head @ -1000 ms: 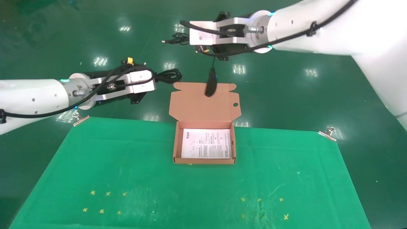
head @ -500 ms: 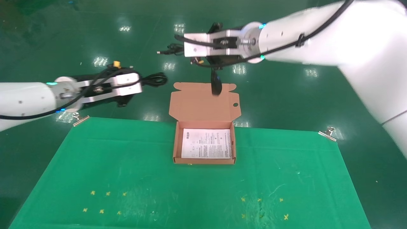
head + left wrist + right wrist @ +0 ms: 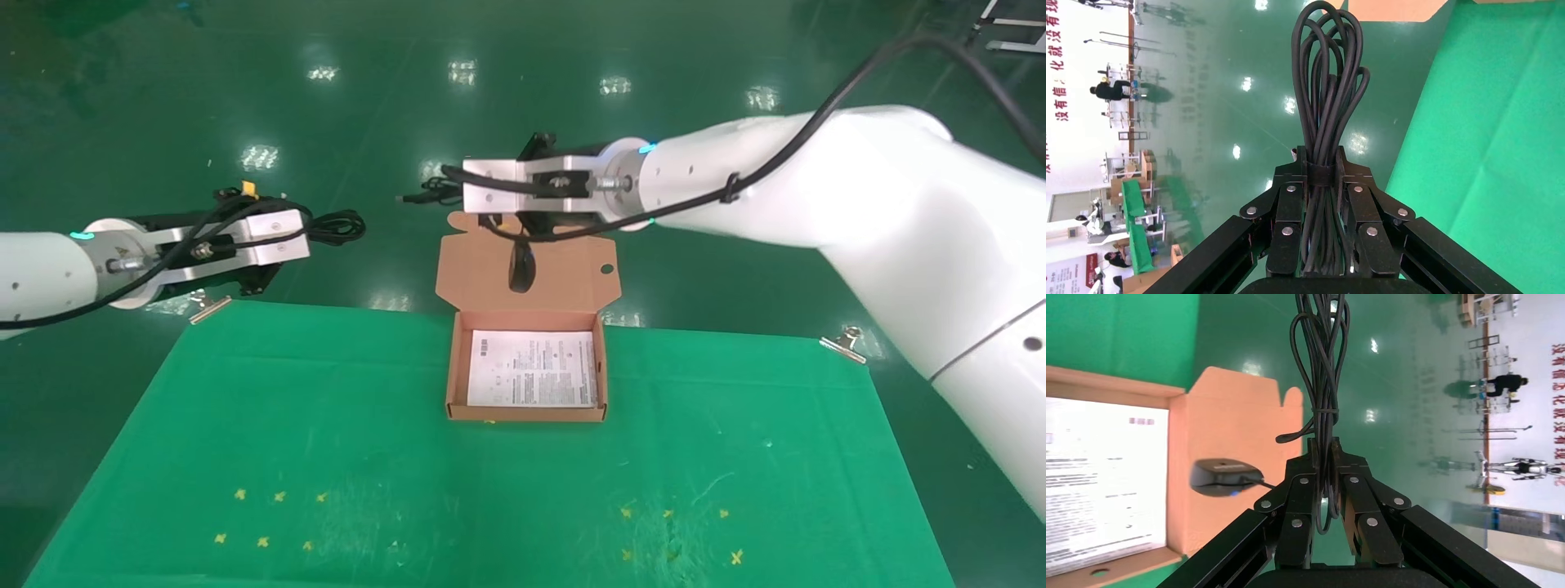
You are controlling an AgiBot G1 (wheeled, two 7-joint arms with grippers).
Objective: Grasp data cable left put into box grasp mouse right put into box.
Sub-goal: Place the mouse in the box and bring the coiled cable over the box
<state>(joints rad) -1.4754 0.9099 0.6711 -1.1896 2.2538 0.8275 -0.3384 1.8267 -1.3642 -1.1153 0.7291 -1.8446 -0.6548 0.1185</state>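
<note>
The box (image 3: pixel 448 371) stands open at the far middle of the green cloth, its lid (image 3: pixel 482 273) leaning back and a white sheet (image 3: pixel 531 369) in its bottom. My left gripper (image 3: pixel 309 233) is off the table's far left corner, shut on the looped data cable (image 3: pixel 341 225); the left wrist view shows the jaws (image 3: pixel 1320 168) clamped on the bundle (image 3: pixel 1329 73). My right gripper (image 3: pixel 453 192) is above the lid's far edge, shut on the mouse's bundled cord (image 3: pixel 1324 456). The mouse (image 3: pixel 521 269) dangles below it in front of the lid and also shows in the right wrist view (image 3: pixel 1225 476).
A green cloth (image 3: pixel 327 425) covers the table, held by binder clips at the far left (image 3: pixel 208 306) and far right (image 3: pixel 842 341) corners. Small yellow marks (image 3: pixel 270 518) lie near its front. Glossy green floor lies beyond the table.
My left arm has drawn leftward away from the box with the data cable. My right arm has come lower and nearer, so the dangling mouse now hangs lower before the lid.
</note>
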